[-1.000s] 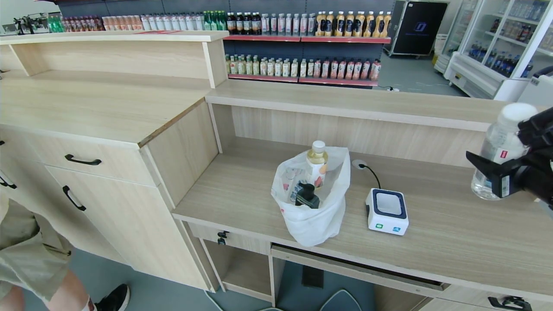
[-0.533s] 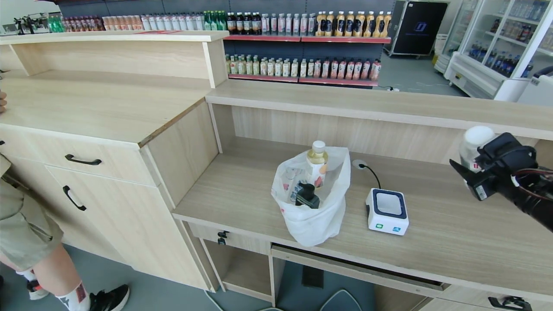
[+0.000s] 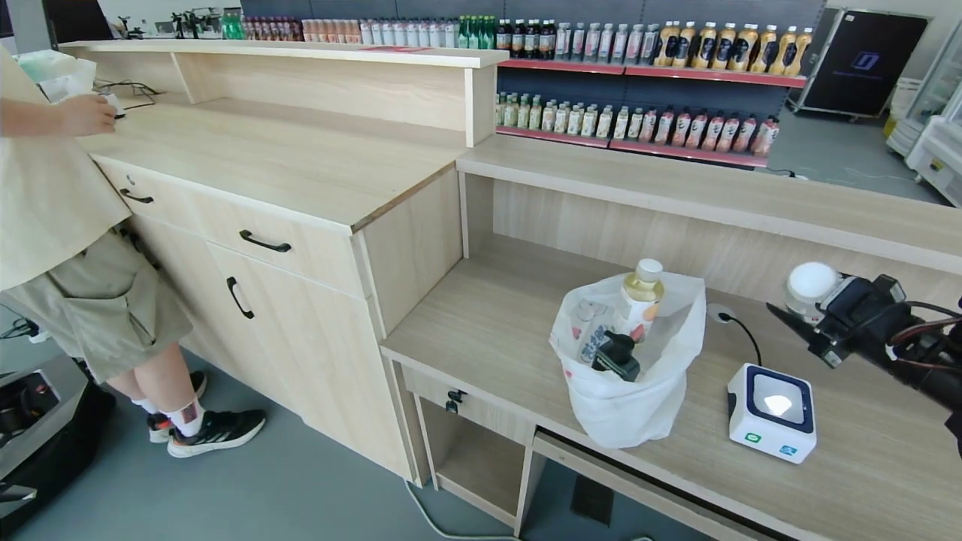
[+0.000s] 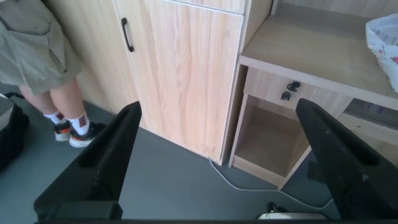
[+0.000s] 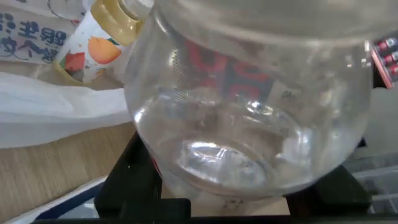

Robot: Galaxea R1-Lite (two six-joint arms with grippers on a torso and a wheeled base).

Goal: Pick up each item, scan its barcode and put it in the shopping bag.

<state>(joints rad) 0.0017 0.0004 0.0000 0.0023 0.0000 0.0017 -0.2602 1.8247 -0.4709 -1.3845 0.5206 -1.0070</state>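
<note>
My right gripper point(image 3: 821, 324) is shut on a clear water bottle point(image 3: 811, 283) with a white cap, held above the desk just behind the white scanner point(image 3: 772, 412). In the right wrist view the bottle's point(image 5: 249, 112) rounded base looms close between the jaws. The white shopping bag point(image 3: 627, 391) stands open left of the scanner, holding a yellow juice bottle point(image 3: 642, 297), a black item point(image 3: 616, 355) and a pale packet. My left gripper point(image 4: 211, 168) hangs open and holds nothing, held level above desk height, facing the cabinet and desk.
The scanner's cable point(image 3: 740, 330) runs to a hole at the back of the desk. A raised ledge point(image 3: 676, 188) backs the desk, and a taller counter point(image 3: 301, 165) stands to its left. Drink shelves point(image 3: 639, 75) line the far wall.
The head camera has turned left, shifting the whole scene right. My right gripper has lowered the water bottle and carried it left, closer to the scanner.
</note>
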